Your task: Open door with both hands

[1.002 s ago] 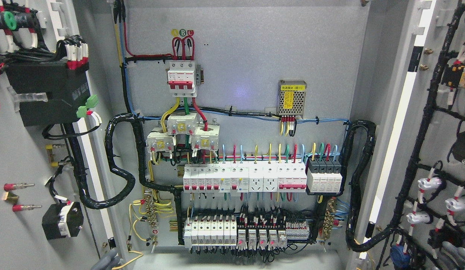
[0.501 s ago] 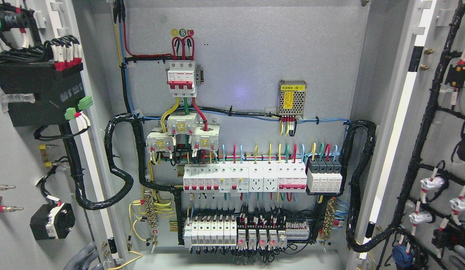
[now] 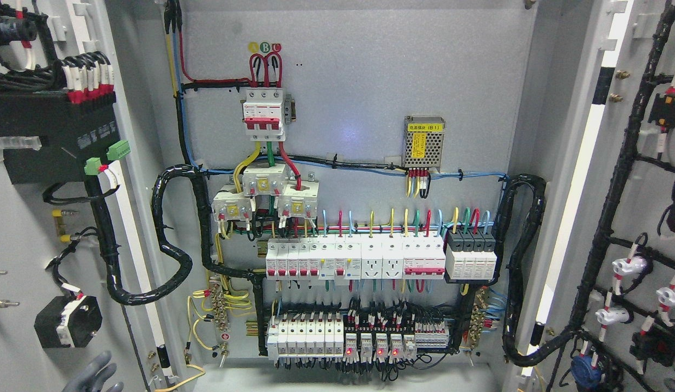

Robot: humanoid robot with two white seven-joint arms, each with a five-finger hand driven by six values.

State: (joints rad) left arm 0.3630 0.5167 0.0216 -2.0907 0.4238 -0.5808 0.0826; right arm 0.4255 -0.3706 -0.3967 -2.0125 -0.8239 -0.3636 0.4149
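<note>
Head view. Cabinet with both doors swung wide. Left door (image 3: pixel 22 228) at 9 o'clock, its inner face carrying a black box (image 3: pixel 49 136) and looped black cable. Right door (image 3: pixel 626 179) at 3 o'clock, strung with black wiring and white connectors. Back panel (image 3: pixel 370 81) at centre: red-and-white breaker (image 3: pixel 265 115) at 11 o'clock, metal power supply (image 3: pixel 423 142) at 1 o'clock, rows of white breakers (image 3: pixel 354 260) at 6 o'clock. Left hand (image 3: pixel 95 374) at 7 o'clock, bottom edge against the left door: grey fingers spread, holding nothing.
</note>
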